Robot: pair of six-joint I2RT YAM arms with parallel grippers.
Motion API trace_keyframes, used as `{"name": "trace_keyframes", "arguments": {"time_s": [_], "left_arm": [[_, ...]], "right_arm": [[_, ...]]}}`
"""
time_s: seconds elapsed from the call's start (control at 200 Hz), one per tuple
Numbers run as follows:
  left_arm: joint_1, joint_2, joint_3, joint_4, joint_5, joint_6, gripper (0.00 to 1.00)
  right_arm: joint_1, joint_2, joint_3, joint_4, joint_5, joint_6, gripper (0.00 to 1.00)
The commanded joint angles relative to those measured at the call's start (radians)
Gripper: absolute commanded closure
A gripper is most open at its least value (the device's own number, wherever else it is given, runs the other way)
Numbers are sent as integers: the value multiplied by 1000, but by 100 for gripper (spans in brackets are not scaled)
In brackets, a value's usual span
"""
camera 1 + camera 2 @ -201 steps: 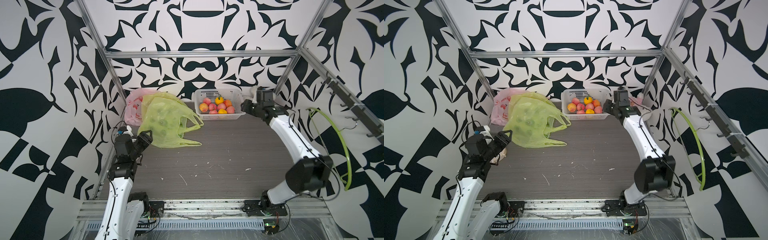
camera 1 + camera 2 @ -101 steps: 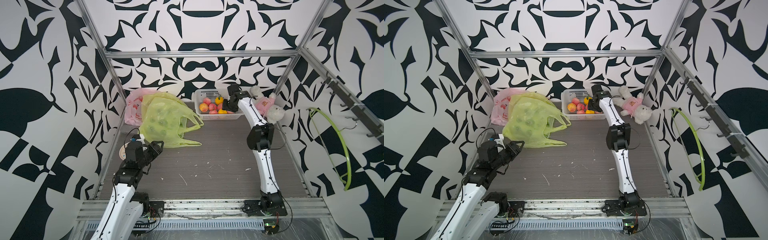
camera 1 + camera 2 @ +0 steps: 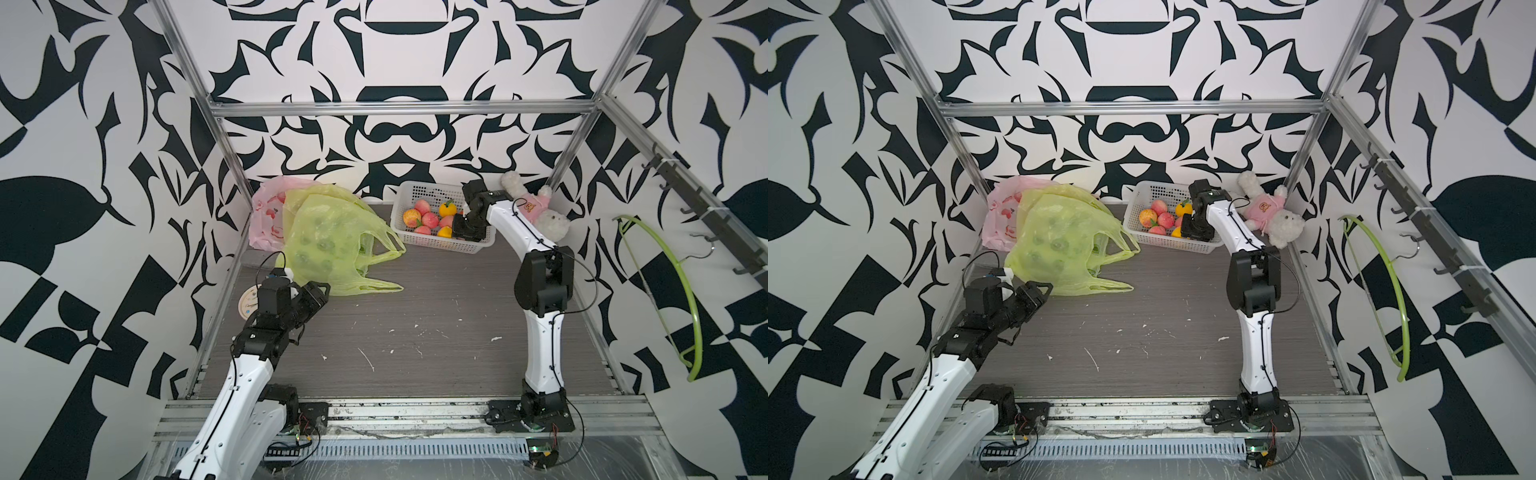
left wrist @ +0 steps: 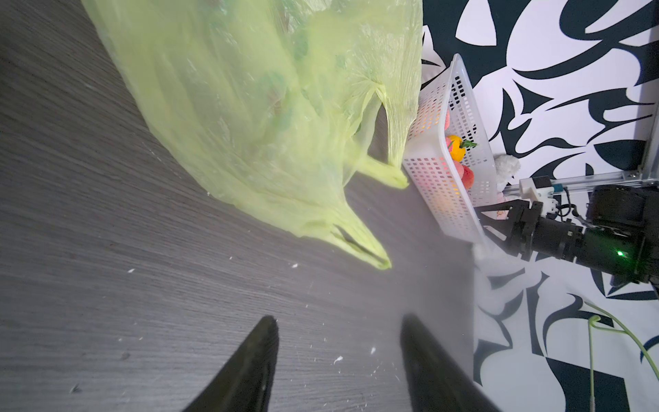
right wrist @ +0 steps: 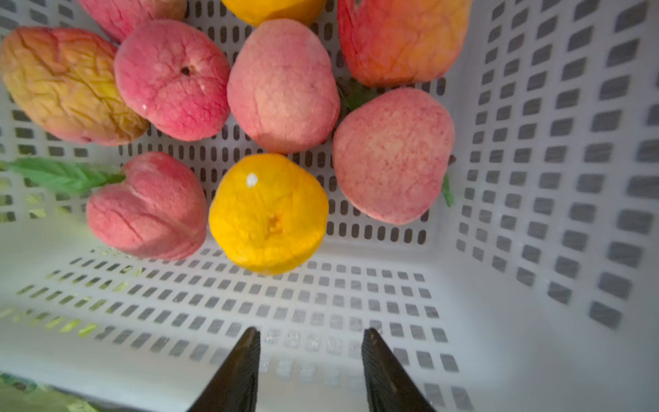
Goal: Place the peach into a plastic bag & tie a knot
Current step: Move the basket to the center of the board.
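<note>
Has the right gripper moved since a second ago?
Yes. The right gripper swung from the basket's edge inward, now over its fruit.

Bright, even light; wrist views mostly sharp.

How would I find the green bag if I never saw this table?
Look at the dark table's far left corner, beside the white fruit basket. Two plastic bags are heaped there; the green bag is the front one, yellow-green with handles spread on the table, not the pink bag behind.
</note>
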Motion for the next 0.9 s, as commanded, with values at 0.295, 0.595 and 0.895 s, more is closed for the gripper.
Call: {"name": "trace_keyframes", "arguments": {"time_s": [0.295,0.595,0.895], "left_arm": [[-210,214,97,123,-114,35,46],[-399,646,311,223,-185,74,58],[-470,980,537,260,-197,60,66]], "right_arm": [[122,-342,-544,178,-95,134,54],[263,-673,-907,326,-96,294,54],[348,-880,-1189,404,-81,412,57]]}}
